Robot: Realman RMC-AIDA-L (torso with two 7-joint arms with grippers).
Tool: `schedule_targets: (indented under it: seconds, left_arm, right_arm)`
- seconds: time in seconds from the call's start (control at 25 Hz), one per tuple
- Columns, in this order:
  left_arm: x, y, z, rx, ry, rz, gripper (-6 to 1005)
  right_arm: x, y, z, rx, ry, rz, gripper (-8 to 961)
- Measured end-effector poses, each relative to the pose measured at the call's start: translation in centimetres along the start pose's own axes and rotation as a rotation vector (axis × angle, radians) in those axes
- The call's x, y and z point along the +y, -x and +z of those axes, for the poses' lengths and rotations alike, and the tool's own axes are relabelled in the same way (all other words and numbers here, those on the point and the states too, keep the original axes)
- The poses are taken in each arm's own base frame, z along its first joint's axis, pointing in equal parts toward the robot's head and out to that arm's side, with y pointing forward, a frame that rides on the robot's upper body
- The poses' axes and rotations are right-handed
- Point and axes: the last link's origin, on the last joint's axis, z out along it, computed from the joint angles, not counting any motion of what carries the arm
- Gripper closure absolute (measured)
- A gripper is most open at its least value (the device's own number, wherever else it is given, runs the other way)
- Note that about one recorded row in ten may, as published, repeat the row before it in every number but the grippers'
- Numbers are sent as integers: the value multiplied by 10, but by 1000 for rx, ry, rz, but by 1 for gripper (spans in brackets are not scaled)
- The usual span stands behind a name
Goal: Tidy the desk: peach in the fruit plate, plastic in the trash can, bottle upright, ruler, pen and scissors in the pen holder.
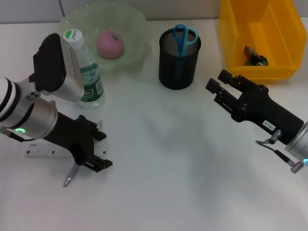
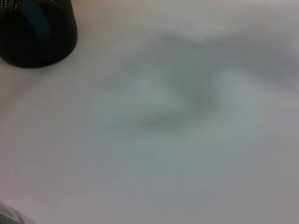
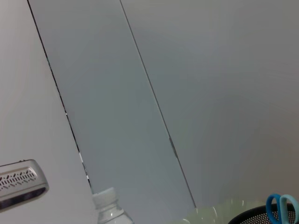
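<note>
Two arms reach in over the white desk (image 1: pixel 183 159). The left gripper (image 1: pixel 98 149) sits low at the near left, its black fingers apart and straddling the clear ruler (image 1: pixel 48 153), which lies flat on the desk. A pen (image 1: pixel 71 176) lies at a slant across the ruler, its tip poking out below the gripper; whether either finger is touching it I cannot tell.

The right gripper (image 1: pixel 217 85) hovers at the right side, pointed toward the black mesh pen holder (image 1: pixel 179 60), with its jaws apart and nothing between them.

Blue-handled scissors (image 1: pixel 184 38) stand in the pen holder, handles up. The water bottle (image 1: pixel 86 70) stands upright with its white cap on, just in front of the pale green fruit plate (image 1: pixel 130 29), and the pink peach (image 1: pixel 110 44) rests inside that plate. At the far right, the yellow trash can (image 1: pixel 240 43) holds a dark crumpled piece of plastic (image 1: pixel 255 58).

The left wrist view shows only bare desk and a corner of the pen holder.
</note>
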Motion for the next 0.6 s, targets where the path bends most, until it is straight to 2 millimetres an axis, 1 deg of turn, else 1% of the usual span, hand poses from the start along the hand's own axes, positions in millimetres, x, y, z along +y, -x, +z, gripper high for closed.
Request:
schedule_targets:
  seconds: [0.44,0.6]
  left_arm:
    - [-1,0,0,2,-7,-2,326]
    - [-1,1,1,-1,-4,-3,406]
  right_arm:
    - [0,2,3,-2,8,7,459]
    - [0,2,3,-3,8,6,458]
